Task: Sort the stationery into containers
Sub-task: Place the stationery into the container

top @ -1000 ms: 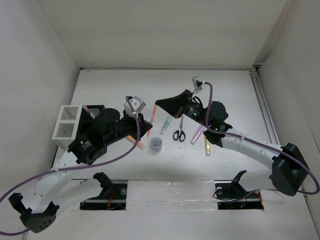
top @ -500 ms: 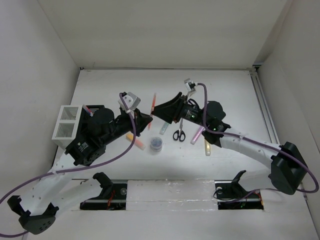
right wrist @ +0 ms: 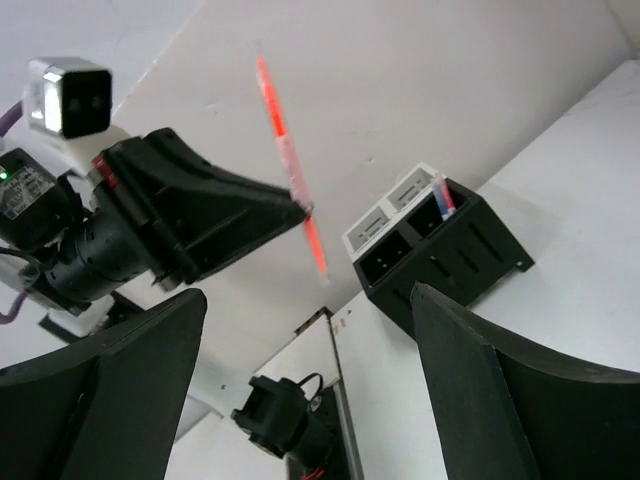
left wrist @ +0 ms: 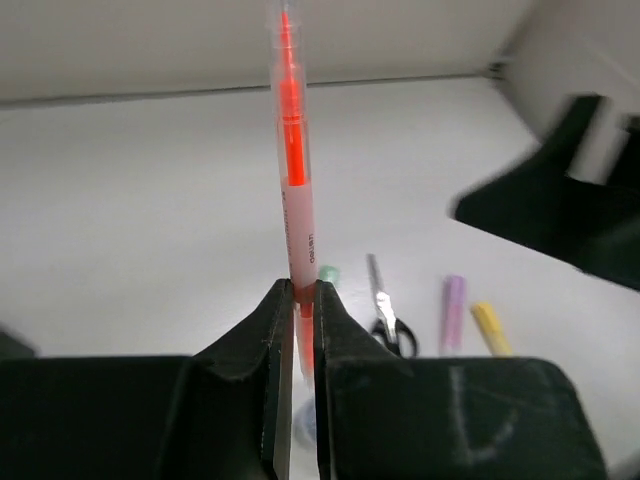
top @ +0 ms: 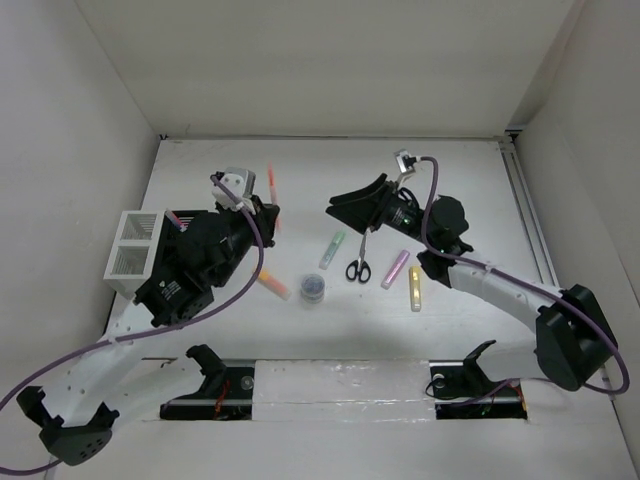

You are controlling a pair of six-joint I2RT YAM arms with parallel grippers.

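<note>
Right gripper [top: 337,210] has let go; left gripper [left wrist: 297,292] holds red pen [left wrist: 291,150] alone.

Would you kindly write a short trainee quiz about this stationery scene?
1. True or false: the left fingers clamp a thin red pen.
2. Which lies nearest the black-handled metal scissors? A: chunky green highlighter; B: white mesh organiser; C: black slatted holder.
3. Fill in: the right fingers are ___ and hold nothing.
Key: 1 true; 2 A; 3 open.
</note>
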